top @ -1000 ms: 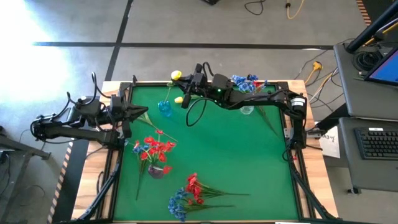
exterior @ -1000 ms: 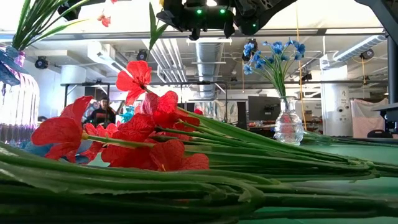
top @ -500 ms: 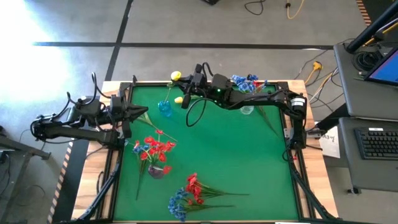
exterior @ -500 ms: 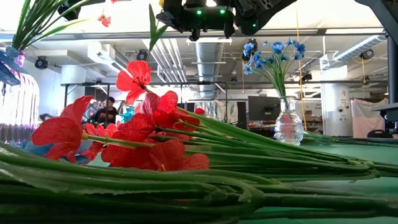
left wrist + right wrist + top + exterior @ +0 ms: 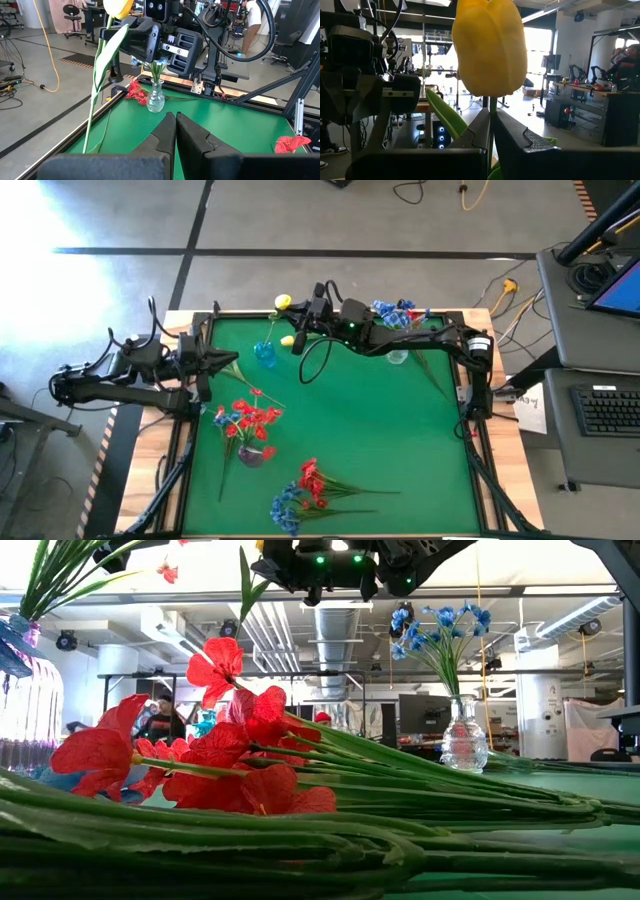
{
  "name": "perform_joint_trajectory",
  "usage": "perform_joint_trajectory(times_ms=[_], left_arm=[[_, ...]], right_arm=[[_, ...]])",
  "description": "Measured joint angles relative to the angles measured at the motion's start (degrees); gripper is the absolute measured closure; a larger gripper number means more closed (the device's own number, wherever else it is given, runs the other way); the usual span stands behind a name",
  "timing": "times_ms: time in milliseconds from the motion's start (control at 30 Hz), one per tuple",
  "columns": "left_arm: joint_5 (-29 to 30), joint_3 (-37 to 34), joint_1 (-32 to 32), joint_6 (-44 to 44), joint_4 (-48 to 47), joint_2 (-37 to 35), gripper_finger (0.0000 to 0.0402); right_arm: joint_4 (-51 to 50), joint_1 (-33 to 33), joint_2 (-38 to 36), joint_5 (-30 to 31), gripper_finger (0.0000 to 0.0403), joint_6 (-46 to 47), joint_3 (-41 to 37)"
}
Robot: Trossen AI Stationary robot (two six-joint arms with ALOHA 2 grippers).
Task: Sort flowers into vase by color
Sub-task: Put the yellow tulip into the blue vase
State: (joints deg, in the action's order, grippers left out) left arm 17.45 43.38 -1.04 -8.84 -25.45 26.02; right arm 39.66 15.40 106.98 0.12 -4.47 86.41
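Near edge: mixed red and blue flowers [image 5: 305, 492] lie unsorted on the green mat [image 5: 390, 440], red bunch [image 5: 248, 420] in its vase just beyond. Left gripper [image 5: 222, 362] waits at the left edge, fingers pressed together on nothing. Step in hand: right gripper [image 5: 296, 330], far-left of centre, is clamped on the stem of a yellow flower [image 5: 287, 340] beside the blue-tinted vase [image 5: 265, 355]. Judgement: next move needs the stem end lined over that vase's mouth, lowered, then released; the narrow neck could catch the leaf. Blue flowers [image 5: 392, 310] sit in the clear vase [image 5: 463, 737] far right. Beyond: wood table frame, concrete floor, cables, workshop with a seated person [image 5: 160, 720].
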Motion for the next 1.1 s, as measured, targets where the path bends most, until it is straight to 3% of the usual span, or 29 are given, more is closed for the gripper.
perform_joint_trajectory(times_ms=[600,867,1100], left_arm=[[0.1,0.0,0.0,0.0,1.0,2.6,0.0401],[0.2,0.0,0.0,0.0,2.1,3.1,0.0401],[0.2,0.0,0.0,0.0,3.0,2.1,0.0401]], right_arm=[[0.0,0.0,0.0,0.0,0.039,1.7,0.0],[-0.5,0.0,0.0,4.3,0.039,5.2,0.2],[-0.5,0.0,0.0,4.4,0.039,7.6,0.2]])
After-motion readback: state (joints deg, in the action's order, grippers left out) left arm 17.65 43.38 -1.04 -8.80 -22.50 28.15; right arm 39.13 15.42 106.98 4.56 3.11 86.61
